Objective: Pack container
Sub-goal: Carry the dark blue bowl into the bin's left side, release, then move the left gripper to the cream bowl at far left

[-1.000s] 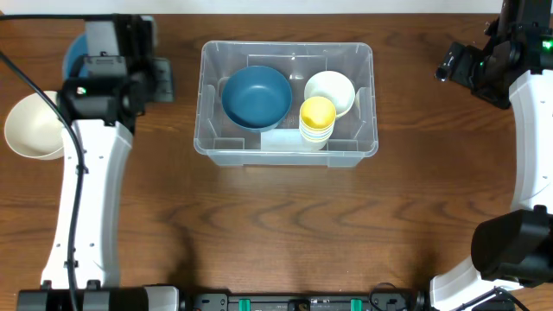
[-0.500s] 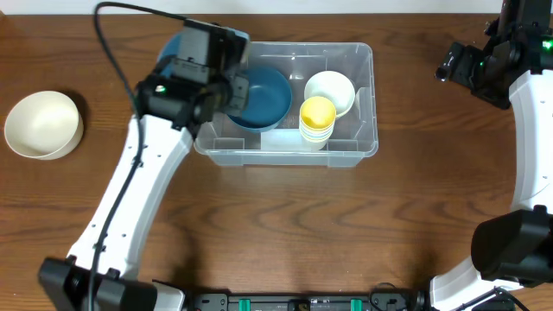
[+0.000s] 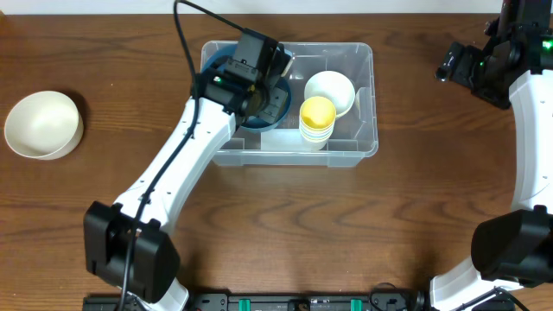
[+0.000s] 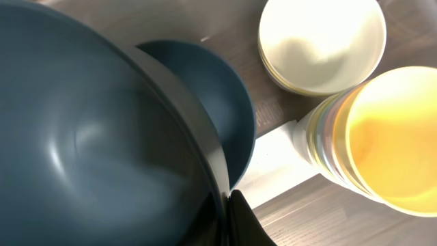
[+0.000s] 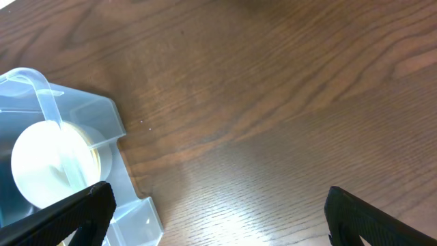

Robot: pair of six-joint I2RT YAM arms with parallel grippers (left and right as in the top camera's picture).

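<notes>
**A:** Bowls: the cream bowl (image 3: 43,125) is sitting far left on the table (image 3: 415,207); what is the left hand (image 4: 229,208) doing?

**B:** It is pinching a blue bowl (image 4: 89,137) by the rim, hovering over the container (image 3: 328,46), which is sitting mid-table at the far edge; the right hand (image 5: 218,212) is hanging spread, well right of it.

container (image 3: 367,130) centre-rear. in its left half, large bowl (image 4: 89,137) over second bowl (image 4: 225,109); in its right half, cup stack (image 3: 317,121) before small bowl (image 3: 333,89). lone bowl (image 3: 41,123) far left, outside.
</notes>
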